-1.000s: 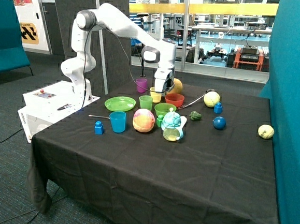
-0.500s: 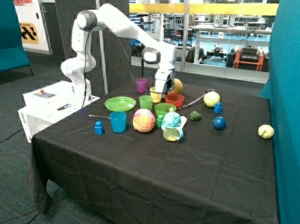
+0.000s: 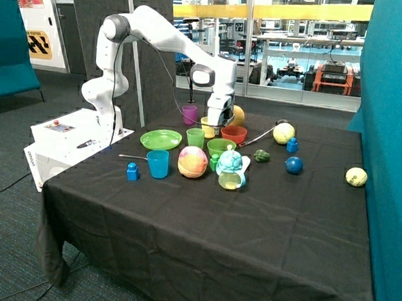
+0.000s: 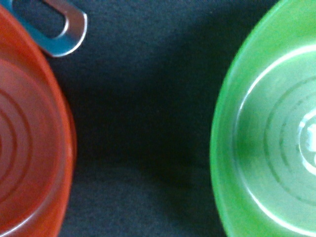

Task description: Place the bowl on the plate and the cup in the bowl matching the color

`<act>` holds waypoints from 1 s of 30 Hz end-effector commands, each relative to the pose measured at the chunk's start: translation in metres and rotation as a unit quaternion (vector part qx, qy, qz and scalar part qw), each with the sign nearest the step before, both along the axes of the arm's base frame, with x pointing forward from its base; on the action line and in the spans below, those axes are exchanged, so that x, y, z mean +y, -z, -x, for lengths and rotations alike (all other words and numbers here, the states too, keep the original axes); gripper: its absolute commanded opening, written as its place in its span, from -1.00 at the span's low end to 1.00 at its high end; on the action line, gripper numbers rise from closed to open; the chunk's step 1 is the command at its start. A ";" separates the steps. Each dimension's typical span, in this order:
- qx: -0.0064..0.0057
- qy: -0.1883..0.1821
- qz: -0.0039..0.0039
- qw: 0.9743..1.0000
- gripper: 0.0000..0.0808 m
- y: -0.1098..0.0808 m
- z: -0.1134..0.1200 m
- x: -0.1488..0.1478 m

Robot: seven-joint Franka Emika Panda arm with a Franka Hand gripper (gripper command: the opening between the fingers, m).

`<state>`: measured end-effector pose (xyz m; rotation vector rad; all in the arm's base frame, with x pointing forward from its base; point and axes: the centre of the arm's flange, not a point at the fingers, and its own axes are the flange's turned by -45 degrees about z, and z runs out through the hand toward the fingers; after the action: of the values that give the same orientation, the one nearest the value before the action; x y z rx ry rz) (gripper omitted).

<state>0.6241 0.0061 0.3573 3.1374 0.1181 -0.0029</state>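
Black tablecloth (image 4: pixel 143 123) between bowl (image 4: pixel 266 128) (green) and red-orange bowl (image 4: pixel 29 133)

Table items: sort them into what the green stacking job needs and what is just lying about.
Needed:
- green bowl, empty, on the cloth
- green plate, empty
- green cup, between plate and bowl
- end effector, low by the two bowls

Lying about:
- red bowl
- yellow cup
- blue cup
- purple cup
- blue ball
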 end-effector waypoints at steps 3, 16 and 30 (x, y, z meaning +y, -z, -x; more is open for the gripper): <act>-0.001 0.002 -0.001 1.000 0.60 0.015 0.000 -0.003; -0.001 -0.004 -0.001 1.000 0.28 0.034 0.001 -0.001; -0.001 -0.002 -0.001 1.000 -0.17 0.043 -0.005 -0.007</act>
<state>0.6255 0.0029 0.3210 3.1375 0.1278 0.0001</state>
